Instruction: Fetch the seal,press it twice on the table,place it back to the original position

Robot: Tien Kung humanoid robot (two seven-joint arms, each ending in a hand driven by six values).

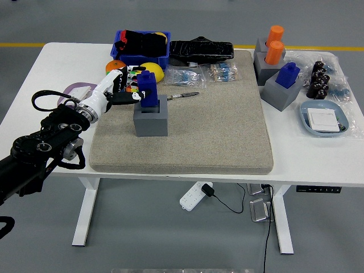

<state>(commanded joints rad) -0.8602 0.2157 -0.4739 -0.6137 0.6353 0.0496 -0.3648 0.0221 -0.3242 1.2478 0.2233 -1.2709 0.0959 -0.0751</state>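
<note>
Seal being lifted clear of its holder, presses not yet made

The blue seal [148,89] is pinched between the thumb and fingers of the left hand [116,91] and is seen raised, its base just at the mouth of the grey holder [151,118] on the beige mat [216,119]; whether the base is fully free cannot be told. The fetch is judged nearly done; 2 presses on the table and the return to the holder are judged outstanding. Containers: the grey holder's slot is being emptied; a 2nd blue seal [288,74] is seated in the tilted grey block [280,92] at right; 2 orange seals [274,44] are stood in 2 other grey blocks, one in each; dark items are heaped in the blue bin [120,54]; a white card is laid in the pale blue tray [327,129]. The right hand is not seen.
</note>
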